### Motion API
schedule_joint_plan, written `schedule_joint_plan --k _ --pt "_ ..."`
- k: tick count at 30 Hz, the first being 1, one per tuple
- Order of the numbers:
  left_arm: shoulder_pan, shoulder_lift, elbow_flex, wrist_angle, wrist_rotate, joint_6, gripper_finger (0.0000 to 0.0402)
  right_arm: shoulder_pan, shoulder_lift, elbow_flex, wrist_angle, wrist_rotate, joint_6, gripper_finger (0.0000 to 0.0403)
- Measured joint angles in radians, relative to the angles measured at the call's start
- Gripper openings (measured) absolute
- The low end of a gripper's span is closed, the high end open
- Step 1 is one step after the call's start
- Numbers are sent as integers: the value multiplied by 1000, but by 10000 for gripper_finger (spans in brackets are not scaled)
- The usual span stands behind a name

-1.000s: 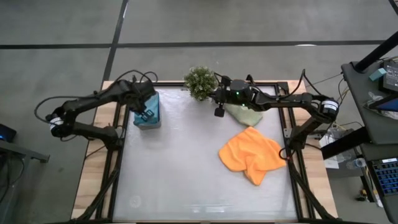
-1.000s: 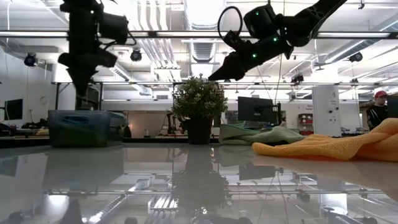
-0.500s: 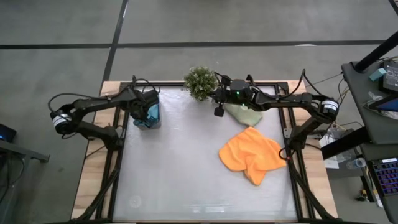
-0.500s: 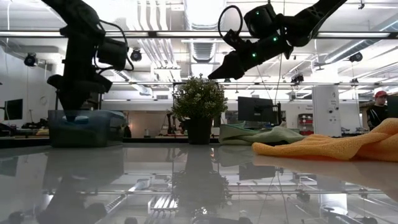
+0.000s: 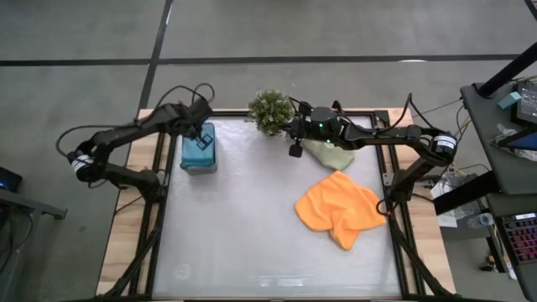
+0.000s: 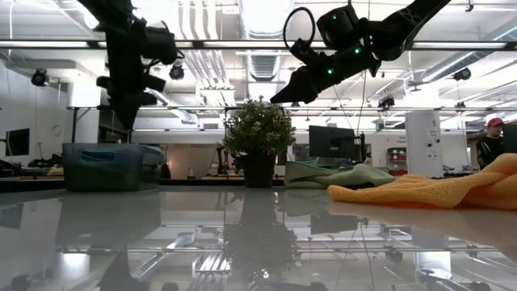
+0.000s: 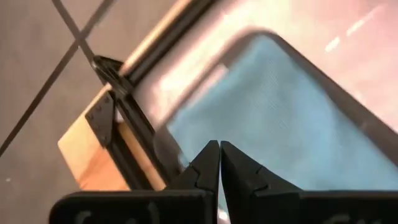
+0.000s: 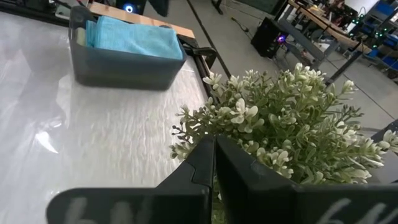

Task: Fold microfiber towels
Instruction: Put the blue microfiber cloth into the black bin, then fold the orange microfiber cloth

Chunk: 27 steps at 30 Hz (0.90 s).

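A teal-blue towel lies folded in the dark grey tray at the table's far left, and it also shows in the right wrist view. My left gripper hangs shut above the tray's far end, holding nothing. An orange towel lies crumpled on the table at the right. A sage-green towel lies behind it, under my right arm. My right gripper hovers shut and nearly level, beside the plant.
A small bushy plant in a dark pot stands at the far edge's middle, close to my right gripper. The tray sits near the table's left rail. The glossy tabletop lies bare at centre and front. A person shows far behind.
My left gripper dipped down to the tray, then rose again and swung toward the table's far edge, tipping less steeply downward. It stayed shut throughout. The teal towel in the tray has not moved.
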Motion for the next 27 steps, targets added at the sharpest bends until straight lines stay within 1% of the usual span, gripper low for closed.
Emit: schedule_joint_plan --k 3,6,11,14,16,18,20,23,27 --pt "63 10 -47 116 -2 24 0 0 0 0 -1 0 -1 9" --pt "102 27 -108 166 -2 -5 0 0 0 0 -1 0 -4 9" --pt "106 60 -187 245 -5 -51 0 0 0 0 -2 0 -4 9" --pt "103 61 -185 251 -6 -52 0 0 0 0 -2 0 -2 9" --pt "80 36 -168 247 0 -52 0 0 0 0 -5 0 5 9" --pt "34 -11 -155 271 5 -53 0 1 0 0 -12 0 17 9" --pt "-34 -69 -160 342 6 -55 0 2 0 0 -14 0 37 9" --pt "-193 -158 -202 544 13 -68 0 11 -1 0 -17 0 115 9" --pt "-438 -240 -303 854 17 -78 0 40 -2 0 -82 -1 241 14"
